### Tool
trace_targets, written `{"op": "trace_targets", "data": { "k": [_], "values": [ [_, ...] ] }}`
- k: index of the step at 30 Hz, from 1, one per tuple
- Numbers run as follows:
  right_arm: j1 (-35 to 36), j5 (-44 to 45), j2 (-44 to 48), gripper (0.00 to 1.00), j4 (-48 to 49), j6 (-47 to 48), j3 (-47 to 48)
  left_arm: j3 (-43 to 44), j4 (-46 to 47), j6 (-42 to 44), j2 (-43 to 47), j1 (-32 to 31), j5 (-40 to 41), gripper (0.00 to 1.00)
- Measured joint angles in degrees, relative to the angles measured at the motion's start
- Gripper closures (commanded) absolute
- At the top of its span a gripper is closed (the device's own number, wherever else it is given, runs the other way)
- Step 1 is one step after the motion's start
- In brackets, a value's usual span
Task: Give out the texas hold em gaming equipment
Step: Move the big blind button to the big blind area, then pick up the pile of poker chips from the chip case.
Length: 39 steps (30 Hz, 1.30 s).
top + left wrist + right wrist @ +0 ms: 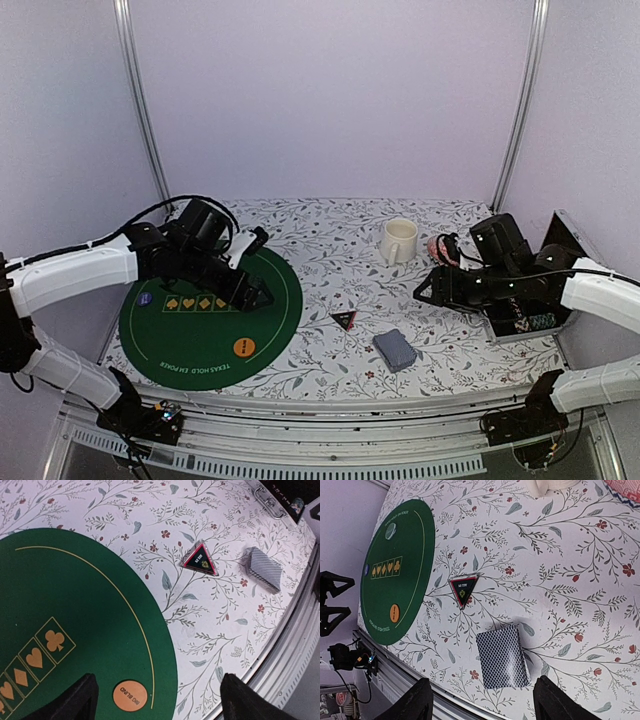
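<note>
Two containers near table's [330, 260] far edge: cream ceramic mug [398, 240], red-patterned small dish [626, 489].
Jaws on left gripper [157, 680], right gripper [482, 682]: spread wide, empty.

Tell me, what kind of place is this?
Probably a robot test booth, not a card room. Plain walls and metal posts box in one table, the left arm and right arm are bolted at its near edge, and a green poker mat and a card deck lie on it.

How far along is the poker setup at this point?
Done: orange button and clear disc lie on the green mat. In hand: nothing; left gripper and right gripper open, empty. Remaining: triangular marker and card deck on the tablecloth, undealt.
</note>
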State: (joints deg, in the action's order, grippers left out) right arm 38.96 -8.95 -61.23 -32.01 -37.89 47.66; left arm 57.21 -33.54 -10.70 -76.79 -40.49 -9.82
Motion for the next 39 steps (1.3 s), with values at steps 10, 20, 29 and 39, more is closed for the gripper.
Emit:
{"op": "trace_targets", "data": {
  "k": [10,20,29,39],
  "values": [
    [3.7,0.8,-10.7,0.24,-3.6,-1.1,5.4,0.0,2.2,4.1,3.0,0.0,1.8,0.02],
    [4.8,1.5,-19.1,0.07,-10.8,-0.1,8.0,-2.9,5.4,5.3,7.7,0.2,4.5,0.02],
    [5.1,3.1,-21.1,0.01,-15.0,1.5,10.6,-4.5,7.3,6.2,11.1,0.3,7.6,0.02],
    [2.0,7.6,-22.1,0.01,-15.6,4.2,13.1,-4.7,7.8,6.4,10.2,0.5,8.1,0.02]
  ]
}}
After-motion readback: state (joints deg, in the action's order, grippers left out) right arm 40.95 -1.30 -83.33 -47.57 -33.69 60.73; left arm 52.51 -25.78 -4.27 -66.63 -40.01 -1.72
